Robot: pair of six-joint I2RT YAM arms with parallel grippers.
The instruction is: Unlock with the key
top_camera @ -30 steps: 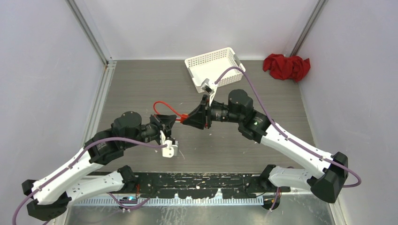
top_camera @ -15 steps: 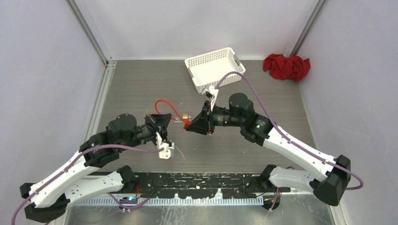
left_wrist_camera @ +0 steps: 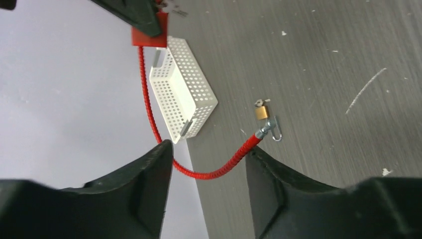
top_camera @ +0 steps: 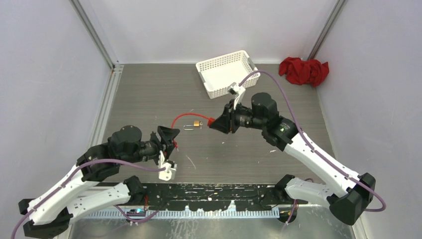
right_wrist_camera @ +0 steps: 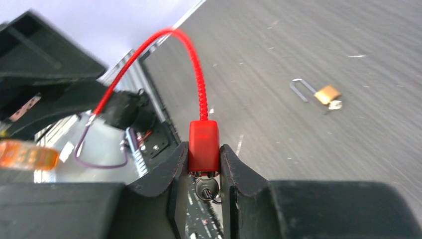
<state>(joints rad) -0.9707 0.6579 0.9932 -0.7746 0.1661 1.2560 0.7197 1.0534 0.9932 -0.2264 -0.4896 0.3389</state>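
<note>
My right gripper (top_camera: 214, 123) is shut on the red lock body (right_wrist_camera: 203, 139), and the key (right_wrist_camera: 206, 189) sticks out of its underside between the jaws. The lock's red cable (top_camera: 185, 114) arcs left from the body. Its metal-tipped free end (left_wrist_camera: 263, 130) is out of the lock and hangs in the air in front of my left gripper (top_camera: 170, 138). That gripper is open, and the cable sags across the gap just past its fingertips (left_wrist_camera: 161, 149) without being pinched.
A small brass padlock (top_camera: 198, 122) with an open shackle (top_camera: 189, 126) lies on the table between the grippers. A white perforated basket (top_camera: 234, 89) stands at the back. A red cloth (top_camera: 303, 70) is bunched in the back right corner.
My left gripper has opened, let go of the cable end and pulled back toward the near left. My right gripper has carried the lock body to the right, uncovering the brass padlock.
</note>
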